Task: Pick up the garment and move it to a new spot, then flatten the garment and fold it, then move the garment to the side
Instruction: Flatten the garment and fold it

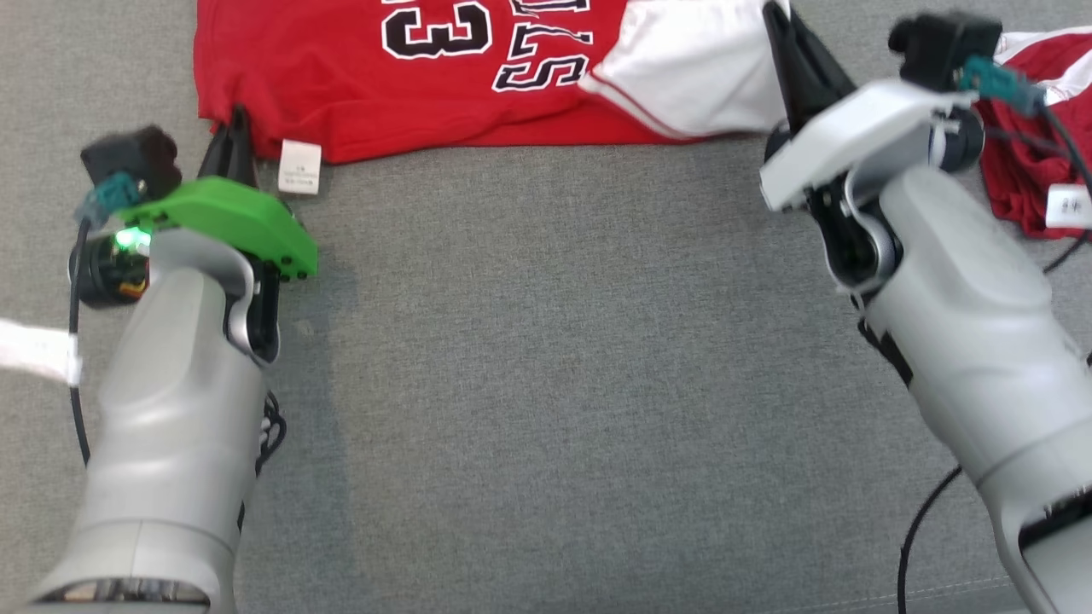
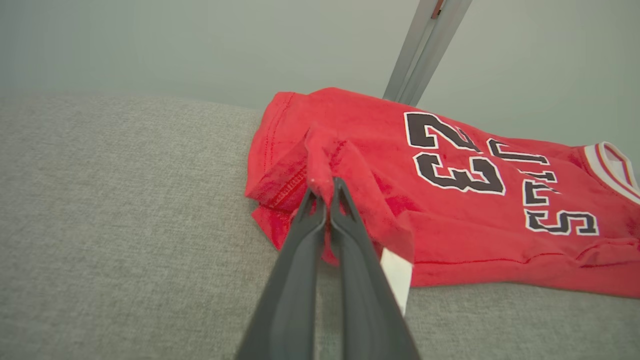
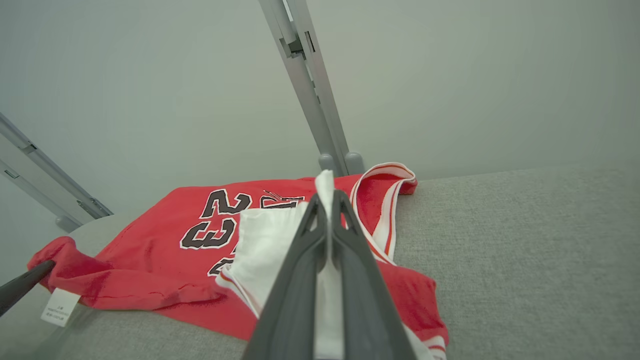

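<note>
Up at the far side of the grey fabric-topped desk (image 1: 546, 384), the red jersey (image 1: 341, 94) is lying mostly flat with its big black number and lettering facing up, so here's why I've got it the way I do. My left end effector (image 2: 325, 192) is pinched shut on a little ridge of red hem at one bottom corner, right beside the white care label (image 1: 299, 167). My right end effector (image 3: 327, 200) is clamped on the white flipped-over fabric (image 1: 691, 77) at the other end, next to the striped trim (image 3: 390, 220). With two grips well apart along the same edge, the thing should hang like a sheet when I lift it instead of balling up, which ought to make the flattening part way easier. The left fingers come in low and close to the desk because that's about the only way to nip a thin layer off a soft top. My guess is this is the very start of the job: gripped, but not carried to a new spot yet. One thing I'd watch is the second red garment (image 1: 1015, 170) bunched just beyond my right arm, with its own tag, because I really don't want to drag that along. That white part also looks folded back on itself, so it'll need sorting out before any folding.
</note>
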Motion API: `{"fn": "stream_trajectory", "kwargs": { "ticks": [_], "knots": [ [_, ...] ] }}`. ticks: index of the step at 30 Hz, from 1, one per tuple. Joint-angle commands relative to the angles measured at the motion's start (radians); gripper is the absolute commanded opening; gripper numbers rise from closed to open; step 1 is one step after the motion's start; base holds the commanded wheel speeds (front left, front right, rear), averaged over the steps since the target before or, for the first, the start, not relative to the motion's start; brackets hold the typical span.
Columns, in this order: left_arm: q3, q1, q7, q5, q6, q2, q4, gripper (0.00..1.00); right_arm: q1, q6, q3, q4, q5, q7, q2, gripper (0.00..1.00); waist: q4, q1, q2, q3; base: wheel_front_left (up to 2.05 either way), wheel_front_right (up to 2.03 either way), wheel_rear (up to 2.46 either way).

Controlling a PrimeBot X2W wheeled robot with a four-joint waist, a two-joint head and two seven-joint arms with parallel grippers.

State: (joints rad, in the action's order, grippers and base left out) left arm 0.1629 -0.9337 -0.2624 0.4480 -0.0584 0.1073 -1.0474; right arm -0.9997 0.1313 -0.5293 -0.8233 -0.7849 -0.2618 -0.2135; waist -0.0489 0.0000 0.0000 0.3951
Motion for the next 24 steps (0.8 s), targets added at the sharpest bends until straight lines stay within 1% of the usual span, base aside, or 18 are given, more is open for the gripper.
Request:
{"fn": "stream_trajectory", "kwargs": {
  "ticks": [1, 5, 12, 16, 18, 21, 24],
  "knots": [
    [-0.021, 0.045, -0.003, -0.001, -0.006, 0.003, 0.024, 0.0, 0.054, -0.001, 0.016, 0.03, 0.008, -0.003, -0.009, 0.0, 0.004, 0.0, 0.0, -0.015, 0.0, 0.0, 0.0],
    [-0.065, 0.165, -0.003, -0.032, -0.016, -0.009, 0.127, 0.0, 0.205, -0.001, 0.07, 0.148, 0.048, -0.003, -0.036, 0.0, 0.015, 0.0, 0.0, -0.058, 0.0, 0.0, 0.0],
    [-0.147, 0.445, -0.003, -0.083, -0.035, -0.026, 0.358, 0.0, 0.519, -0.001, 0.171, 0.408, 0.136, -0.003, -0.076, 0.0, 0.034, 0.0, 0.0, -0.176, 0.0, 0.0, 0.0],
    [-0.155, 0.591, -0.003, -0.114, -0.045, -0.026, 0.458, 0.0, 0.707, -0.001, 0.232, 0.546, 0.184, -0.003, -0.084, 0.0, 0.045, 0.0, 0.0, -0.238, 0.0, 0.0, 0.0],
    [-0.156, 0.658, -0.003, -0.113, -0.044, -0.024, 0.495, 0.0, 0.802, -0.001, 0.27, 0.61, 0.206, -0.003, -0.076, 0.0, 0.046, 0.0, 0.0, -0.263, 0.0, 0.0, 0.0],
    [-0.168, 0.754, 0.024, -0.098, -0.023, -0.019, 0.577, 0.0, 0.93, -0.001, 0.335, 0.714, 0.239, 0.011, -0.056, 0.0, 0.042, 0.0, 0.0, -0.295, 0.0, 0.0, 0.0],
    [-0.172, 0.86, 0.084, -0.091, 0.013, -0.023, 0.696, 0.0, 1.043, -0.001, 0.385, 0.825, 0.277, 0.057, -0.027, 0.0, 0.038, 0.0, 0.0, -0.316, 0.0, 0.0, 0.0]
  ]
}}
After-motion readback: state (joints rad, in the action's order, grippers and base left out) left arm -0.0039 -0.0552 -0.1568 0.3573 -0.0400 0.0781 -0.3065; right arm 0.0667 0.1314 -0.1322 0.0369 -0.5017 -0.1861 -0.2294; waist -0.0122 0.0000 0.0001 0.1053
